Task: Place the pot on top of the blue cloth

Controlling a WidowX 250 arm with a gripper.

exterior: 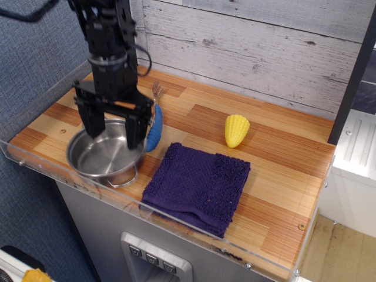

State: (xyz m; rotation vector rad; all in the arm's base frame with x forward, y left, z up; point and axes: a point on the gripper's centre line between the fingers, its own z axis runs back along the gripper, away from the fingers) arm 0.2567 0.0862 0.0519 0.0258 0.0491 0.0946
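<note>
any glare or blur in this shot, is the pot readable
In observation.image, the pot is sharp, with soft highlights on its steel but no blown-out glare; the gripper casts a dim reflection inside it; the blue cloth is evenly lit, and the clear front rail glints faintly.

One steel pot sits on the wooden counter directly beneath the single black gripper. One blue-handled fork lies just to the gripper's right side in the picture. One dark indigo cloth, folded, rests further right and nearer the front edge. One yellow toy corn cob stands well beyond it, toward the plank wall. One clear acrylic guard rims the counter.
</note>
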